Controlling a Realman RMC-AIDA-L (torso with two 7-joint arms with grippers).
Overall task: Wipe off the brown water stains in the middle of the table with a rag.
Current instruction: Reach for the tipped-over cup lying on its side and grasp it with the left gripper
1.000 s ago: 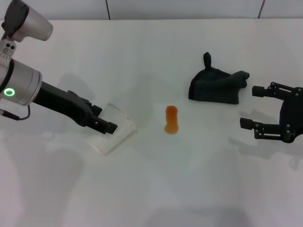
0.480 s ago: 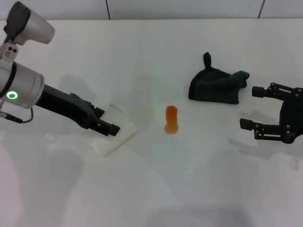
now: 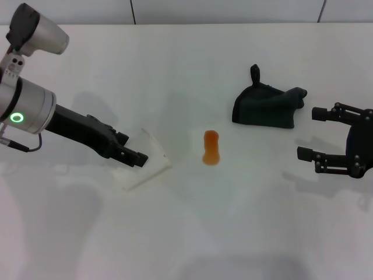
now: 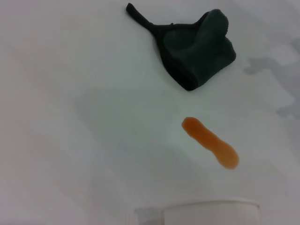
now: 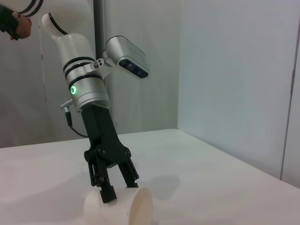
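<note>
The brown water stain [image 3: 210, 147] is a small orange-brown puddle in the middle of the white table [image 3: 192, 233]; the left wrist view also shows the stain [image 4: 211, 143]. The rag [image 3: 265, 107] is a dark crumpled cloth lying beyond and to the right of the stain, and the rag [image 4: 197, 49] is untouched. My left gripper [image 3: 135, 156] is left of the stain, shut on a tipped white cup [image 3: 150, 169]. My right gripper [image 3: 308, 133] hovers open just right of the rag, holding nothing.
Seen from the right wrist, the white cup [image 5: 122, 208] lies on its side under the left gripper [image 5: 119, 187]. The cup's rim [image 4: 211, 205] shows in the left wrist view. A wall runs behind the table's far edge.
The left arm has come down slightly and the cup has tipped further over. The right gripper has barely moved. Stain and rag are unchanged.
</note>
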